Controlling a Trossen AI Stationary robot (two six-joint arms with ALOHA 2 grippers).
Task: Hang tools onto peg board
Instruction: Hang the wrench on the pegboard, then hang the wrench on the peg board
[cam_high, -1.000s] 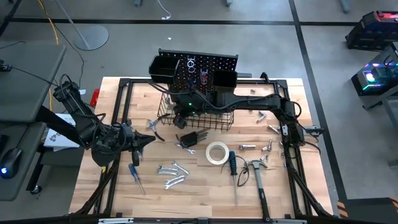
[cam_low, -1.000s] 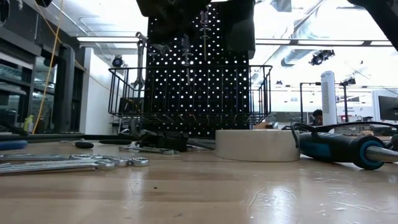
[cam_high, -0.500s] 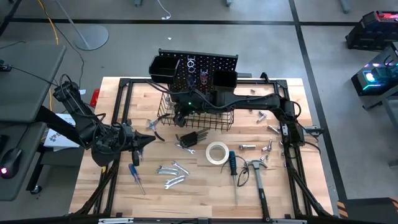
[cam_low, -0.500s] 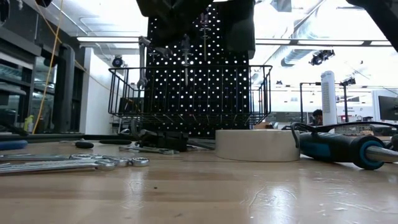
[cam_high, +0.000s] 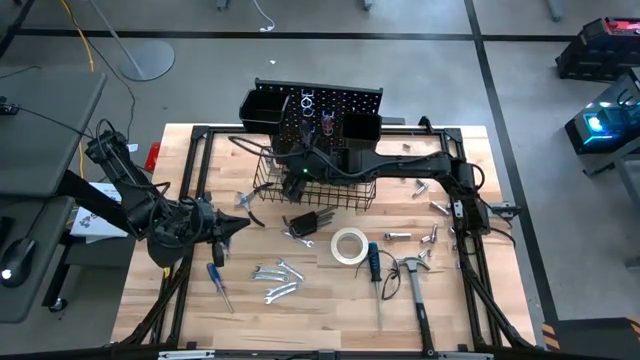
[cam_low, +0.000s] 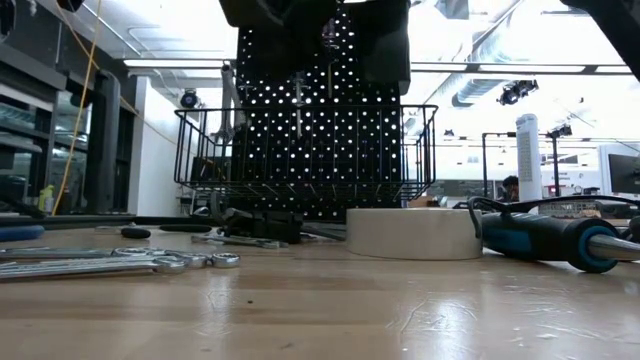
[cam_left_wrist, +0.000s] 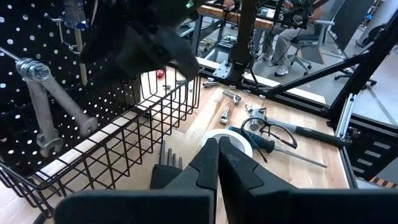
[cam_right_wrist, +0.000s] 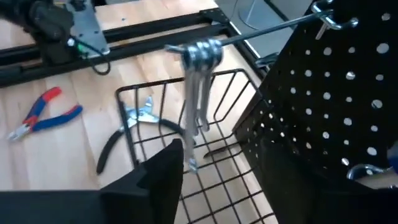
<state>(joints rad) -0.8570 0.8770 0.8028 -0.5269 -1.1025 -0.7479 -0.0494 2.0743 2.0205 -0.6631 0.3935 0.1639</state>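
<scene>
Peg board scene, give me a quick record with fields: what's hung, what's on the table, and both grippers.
hung: wrenches on a peg of the peg board
below them: wire basket
on table: tape roll, claw hammer, blue-handled screwdriver, pliers
right gripper: open, at the hung wrenches, gripping nothing
left gripper: shut, empty, at the table's left side

Black hole-dotted peg board (cam_low: 320, 130); white tape roll (cam_high: 349, 245); silver wrenches (cam_right_wrist: 199, 99).
</scene>
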